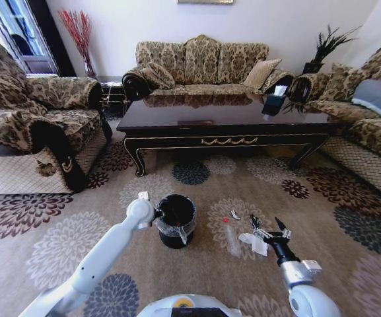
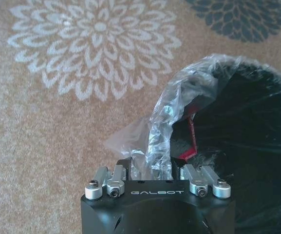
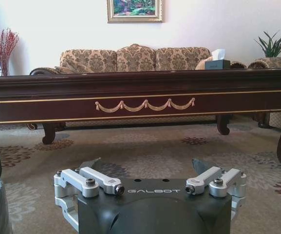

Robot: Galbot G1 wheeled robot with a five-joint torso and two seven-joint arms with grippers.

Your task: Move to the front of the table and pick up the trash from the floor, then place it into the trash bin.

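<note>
Table: the long glossy near-black coffee table (image 1: pixel 223 125) stands well ahead of both grippers, so the robot faces its front.
Bin: the small round black bin with clear liner (image 1: pixel 175 220); the left gripper (image 2: pixel 152 170) is closing around its liner rim, seemingly to steady it.
Trash: crumpled white paper scraps (image 1: pixel 253 242) lie on the patterned beige carpet (image 1: pixel 197 277) just before the right gripper (image 1: pixel 271 224), spread wide and empty, pointing toward the table.

We saw a tan floor (image 1: pixel 197 277) patterned with round flower medallions in cream, brown, grey and navy, and a glossy near-black table (image 1: pixel 223 122) with a gold swag on its apron. The trash bin (image 1: pixel 175 221) was black under a clear liner, beside white trash (image 1: pixel 253 241) and a tiny red bit (image 1: pixel 225 219).
</note>
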